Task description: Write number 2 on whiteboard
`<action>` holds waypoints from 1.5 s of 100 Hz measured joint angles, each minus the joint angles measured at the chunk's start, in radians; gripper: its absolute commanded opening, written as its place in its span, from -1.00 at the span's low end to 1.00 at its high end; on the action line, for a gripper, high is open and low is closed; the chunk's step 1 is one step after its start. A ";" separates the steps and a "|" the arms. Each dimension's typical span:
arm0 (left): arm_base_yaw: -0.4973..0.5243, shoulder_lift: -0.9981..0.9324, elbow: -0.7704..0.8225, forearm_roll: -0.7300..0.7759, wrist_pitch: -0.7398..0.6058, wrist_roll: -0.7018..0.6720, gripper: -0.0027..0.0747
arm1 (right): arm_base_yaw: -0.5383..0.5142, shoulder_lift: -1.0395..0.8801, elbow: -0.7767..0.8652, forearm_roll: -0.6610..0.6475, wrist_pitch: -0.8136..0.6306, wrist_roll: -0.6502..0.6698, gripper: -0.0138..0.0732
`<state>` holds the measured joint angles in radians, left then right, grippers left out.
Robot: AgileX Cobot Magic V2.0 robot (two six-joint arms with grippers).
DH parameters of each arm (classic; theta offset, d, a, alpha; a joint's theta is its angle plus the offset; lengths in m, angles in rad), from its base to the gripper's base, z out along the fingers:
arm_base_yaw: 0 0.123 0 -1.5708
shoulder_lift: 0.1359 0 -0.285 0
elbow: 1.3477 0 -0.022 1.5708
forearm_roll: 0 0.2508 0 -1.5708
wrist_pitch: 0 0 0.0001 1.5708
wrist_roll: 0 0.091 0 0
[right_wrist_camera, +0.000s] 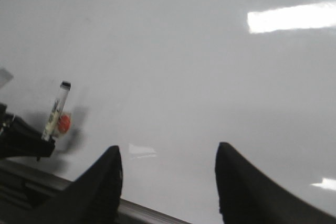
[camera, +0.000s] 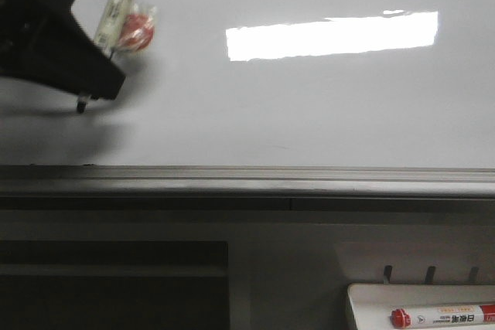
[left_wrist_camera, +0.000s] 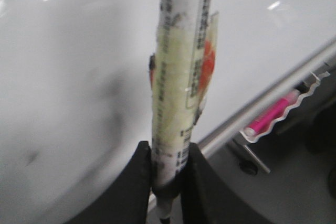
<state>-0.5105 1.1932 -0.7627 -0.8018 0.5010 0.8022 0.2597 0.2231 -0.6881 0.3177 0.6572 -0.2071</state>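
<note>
Red-capped marker (camera: 445, 318) sits in small tray (camera: 363, 299), lower right of frame. My left gripper (camera: 87, 90), upper left, is clamped on a taped marker (camera: 117, 13), tip near the whiteboard (camera: 309, 113). Right gripper (right_wrist_camera: 168, 187) fingers apart, holding nothing. I see no number 2.

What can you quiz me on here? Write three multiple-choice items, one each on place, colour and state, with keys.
1. In the front view, the tray sits:
A. lower right
B. upper left
C. centre

2. The cap of the spare marker in the tray is:
A. blue
B. red
C. green

3. The left gripper is:
A. open and empty
B. shut on an eraser
C. shut on a pen

Key: 1 A, it lies below the rail at the right corner; 2 B, the cap end shows red; 3 C, both fingers press the pen's barrel.
</note>
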 measured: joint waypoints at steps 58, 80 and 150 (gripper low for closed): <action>-0.342 -0.101 -0.092 0.248 0.066 0.330 -0.98 | 0.227 0.546 -0.248 0.405 0.225 -0.682 0.08; -0.342 -0.101 -0.092 0.250 0.060 0.331 -0.98 | 0.374 0.642 -0.248 0.368 0.104 -0.698 0.26; -0.342 -0.101 -0.092 0.254 0.060 0.333 -0.98 | 0.476 0.864 -0.248 0.466 -0.007 -0.700 -0.30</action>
<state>-0.8529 1.0917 -0.8549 -0.5475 0.5607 1.1347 0.7352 1.0868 -0.9358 0.7834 0.6502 -0.9076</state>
